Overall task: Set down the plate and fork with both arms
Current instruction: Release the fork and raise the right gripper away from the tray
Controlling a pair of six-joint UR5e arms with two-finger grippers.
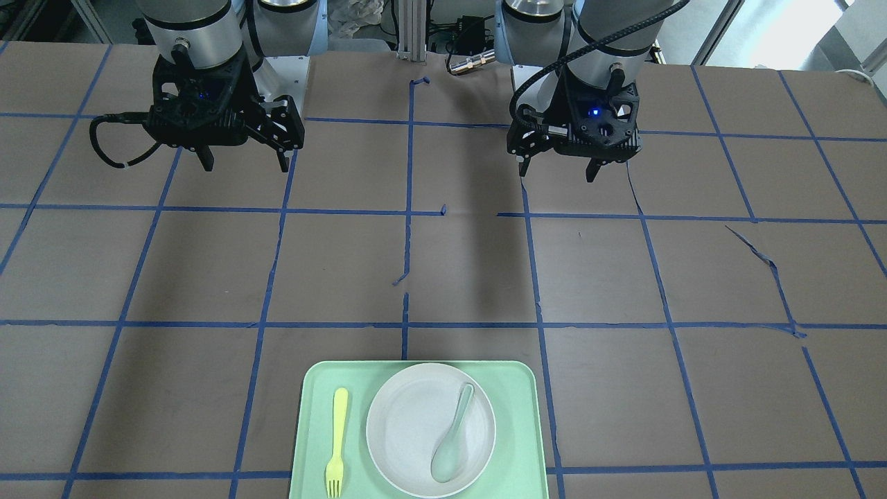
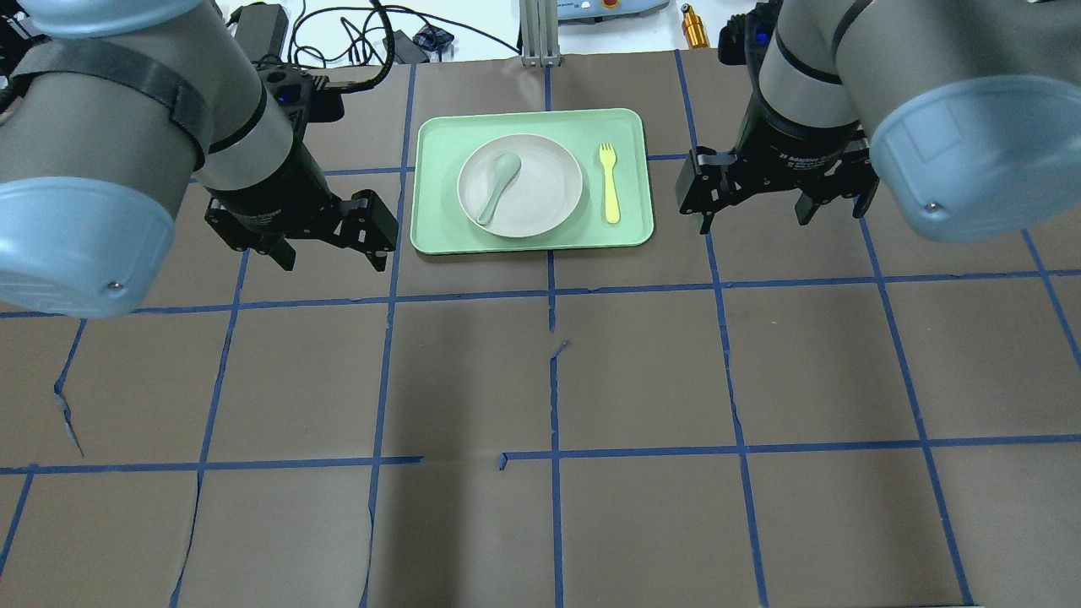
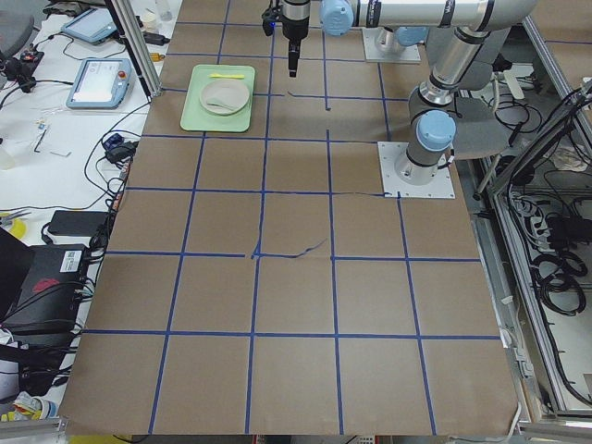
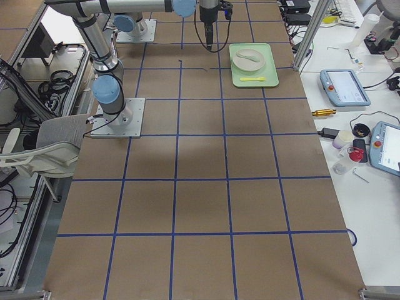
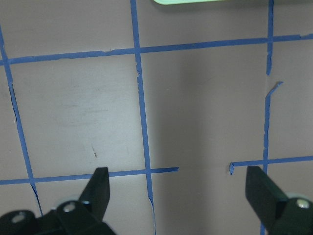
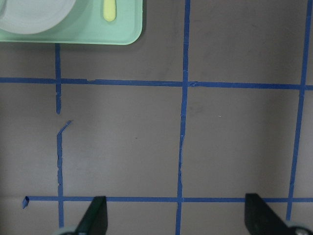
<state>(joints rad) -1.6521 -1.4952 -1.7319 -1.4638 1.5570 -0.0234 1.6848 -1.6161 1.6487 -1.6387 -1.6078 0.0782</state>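
The off-white plate (image 2: pixel 540 198) lies on a mint-green tray (image 2: pixel 439 228) at the table's far middle, seen in the front view as plate (image 1: pixel 409 423) on tray (image 1: pixel 516 416). The yellow fork (image 2: pixel 609 192) lies on the tray beside the plate, tines away from the robot; it also shows in the front view (image 1: pixel 337 443). My left gripper (image 2: pixel 334 257) hangs open and empty to the left of the tray. My right gripper (image 2: pixel 753 221) hangs open and empty to its right. In the right wrist view the gripper (image 6: pixel 176 215) shows the tray corner (image 6: pixel 98 34) and the fork's handle end (image 6: pixel 108 10).
A pale grey-green spoon (image 2: pixel 498 181) lies in the plate. The table is brown paper with a blue tape grid, torn in places (image 2: pixel 557 346). Cables and devices lie beyond the far edge (image 2: pixel 372 42). The left wrist view shows its open gripper (image 5: pixel 178 196) over bare paper.
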